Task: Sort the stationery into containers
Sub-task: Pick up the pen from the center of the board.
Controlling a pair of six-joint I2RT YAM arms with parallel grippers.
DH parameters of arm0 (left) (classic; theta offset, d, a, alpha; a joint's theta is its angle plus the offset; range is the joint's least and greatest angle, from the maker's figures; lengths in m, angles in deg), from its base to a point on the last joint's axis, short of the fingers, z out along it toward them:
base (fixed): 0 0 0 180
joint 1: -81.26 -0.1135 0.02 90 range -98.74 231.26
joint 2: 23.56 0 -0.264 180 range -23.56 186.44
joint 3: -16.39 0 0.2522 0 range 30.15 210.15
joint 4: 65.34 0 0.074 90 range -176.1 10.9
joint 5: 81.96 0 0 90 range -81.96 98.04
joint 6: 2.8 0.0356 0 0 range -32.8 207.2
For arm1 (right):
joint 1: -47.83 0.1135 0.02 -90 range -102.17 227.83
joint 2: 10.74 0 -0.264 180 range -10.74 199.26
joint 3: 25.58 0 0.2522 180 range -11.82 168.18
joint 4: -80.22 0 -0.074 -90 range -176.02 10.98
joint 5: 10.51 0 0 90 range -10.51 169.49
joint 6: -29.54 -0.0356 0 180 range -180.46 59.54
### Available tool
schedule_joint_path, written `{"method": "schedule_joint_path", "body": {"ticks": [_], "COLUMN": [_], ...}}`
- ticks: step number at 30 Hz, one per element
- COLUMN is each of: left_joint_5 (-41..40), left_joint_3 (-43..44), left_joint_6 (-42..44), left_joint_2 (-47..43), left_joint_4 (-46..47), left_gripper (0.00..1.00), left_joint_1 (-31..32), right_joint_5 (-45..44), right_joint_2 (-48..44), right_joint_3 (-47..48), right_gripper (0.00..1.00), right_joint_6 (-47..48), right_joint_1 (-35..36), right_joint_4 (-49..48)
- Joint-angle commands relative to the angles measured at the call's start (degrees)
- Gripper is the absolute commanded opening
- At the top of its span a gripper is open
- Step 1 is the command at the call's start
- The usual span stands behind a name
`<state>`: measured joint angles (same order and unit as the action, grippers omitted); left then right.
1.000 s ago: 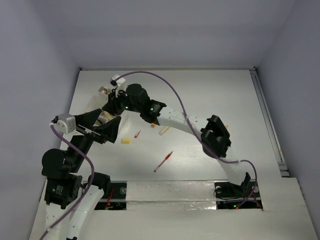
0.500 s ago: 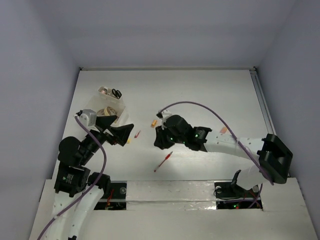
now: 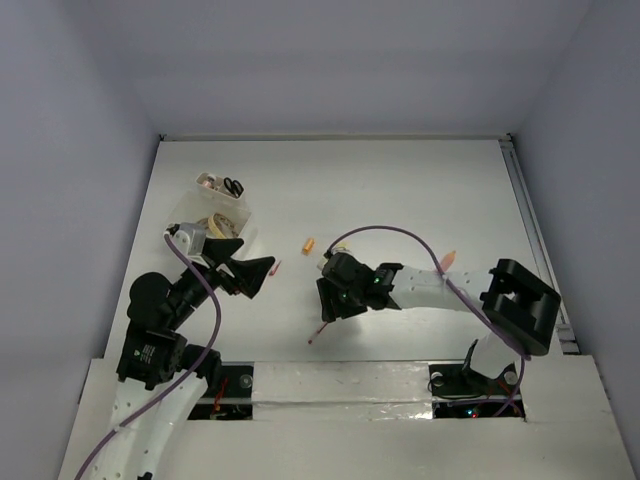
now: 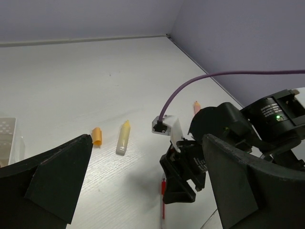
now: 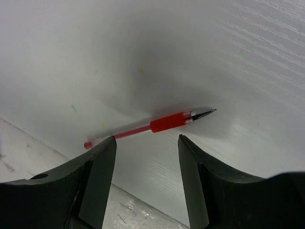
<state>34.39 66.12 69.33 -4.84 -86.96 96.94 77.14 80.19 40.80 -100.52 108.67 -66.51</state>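
Note:
A red pen (image 5: 167, 122) lies flat on the white table, just beyond my right gripper's (image 5: 147, 140) open, empty jaws. From above, the right gripper (image 3: 330, 308) hovers over the upper end of the pen (image 3: 320, 331). My left gripper (image 3: 255, 256) is wide open and holds nothing, right of the clear container (image 3: 205, 203), which holds tape rolls and scissors (image 3: 233, 186). In the left wrist view an orange bit (image 4: 96, 136) and a pale yellow tube (image 4: 123, 137) lie on the table between the left gripper's (image 4: 147, 143) fingers, and the right gripper (image 4: 190, 167) stands over the pen (image 4: 163, 191).
A pink item (image 3: 447, 259) lies behind the right forearm, and a small pink bit (image 3: 276, 267) sits by the left fingertips. The orange bit (image 3: 309, 244) is mid-table. Grey walls close in the left, back and right; a rail (image 3: 535, 240) runs along the right edge.
My right arm swung back from the container to mid-table, came down over the red pen and opened its jaws. The left arm shifted slightly, staying open.

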Motion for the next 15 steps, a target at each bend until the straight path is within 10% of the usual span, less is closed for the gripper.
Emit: {"method": "schedule_joint_path", "body": {"ticks": [1,7,15], "left_joint_5": [0.7,0.5,0.5], "left_joint_3": [-0.4,-0.8,-0.8], "left_joint_6": [0.6,0.2,0.1], "left_joint_2": [-0.6,-1.2,-0.9], "left_joint_4": [3.5,3.6,3.6], "left_gripper": [0.99,0.99,0.99], "left_joint_1": [0.4,2.0,2.0], "right_joint_5": [-2.7,-2.8,-8.1], "right_joint_2": [3.4,6.0,11.5], "right_joint_3": [4.2,5.6,10.8], "right_gripper": [0.61,0.71,0.40], "right_joint_6": [-2.4,-2.8,2.3], "right_joint_1": [0.3,0.3,0.3], "right_joint_4": [1.8,0.5,8.3]}}
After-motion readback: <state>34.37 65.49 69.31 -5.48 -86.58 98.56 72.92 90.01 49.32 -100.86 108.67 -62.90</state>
